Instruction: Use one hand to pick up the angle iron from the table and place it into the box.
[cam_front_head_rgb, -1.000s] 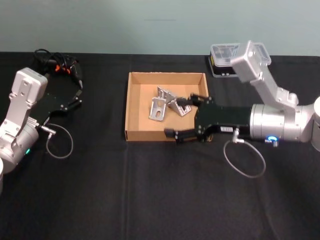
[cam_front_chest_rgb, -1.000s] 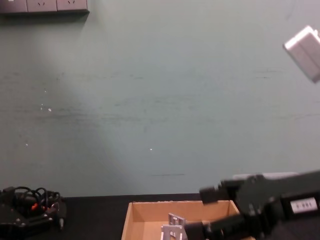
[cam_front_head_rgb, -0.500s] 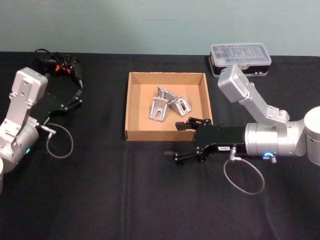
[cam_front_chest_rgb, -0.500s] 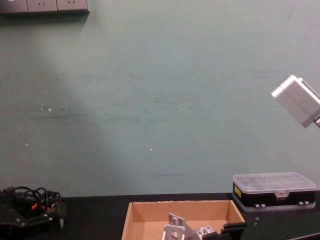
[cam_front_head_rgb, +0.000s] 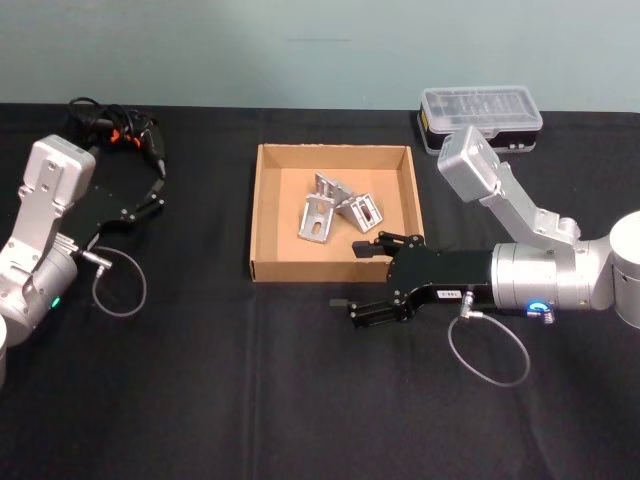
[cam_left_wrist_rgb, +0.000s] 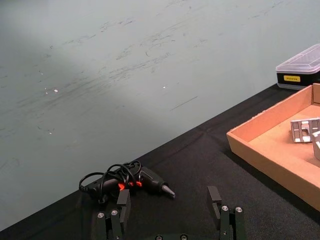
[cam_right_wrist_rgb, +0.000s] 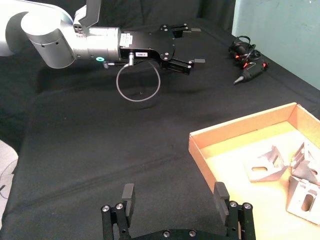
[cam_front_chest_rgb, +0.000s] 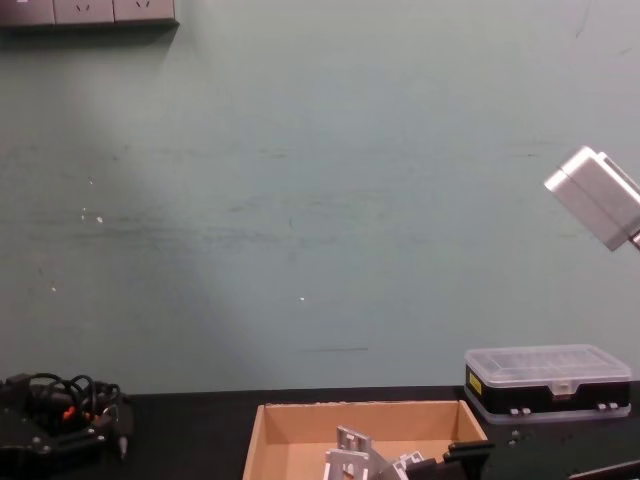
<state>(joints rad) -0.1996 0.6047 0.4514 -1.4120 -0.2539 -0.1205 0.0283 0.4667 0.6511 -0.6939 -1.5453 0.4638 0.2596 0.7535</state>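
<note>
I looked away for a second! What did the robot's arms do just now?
The right tool came down a little at the near right corner of the box, open and empty. The angle irons stayed in the box, and the left tool stayed parked.

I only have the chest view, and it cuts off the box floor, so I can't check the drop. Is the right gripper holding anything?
Observer: No. In the head view the right gripper is open and empty.
Operator: Where is it?
Observer: At the near right corner of the box. One finger is over the box and the other is over the table in front of it.
Operator: How many irons are in the box?
Observer: Three angle irons, lying close together around the middle of the floor.
</note>
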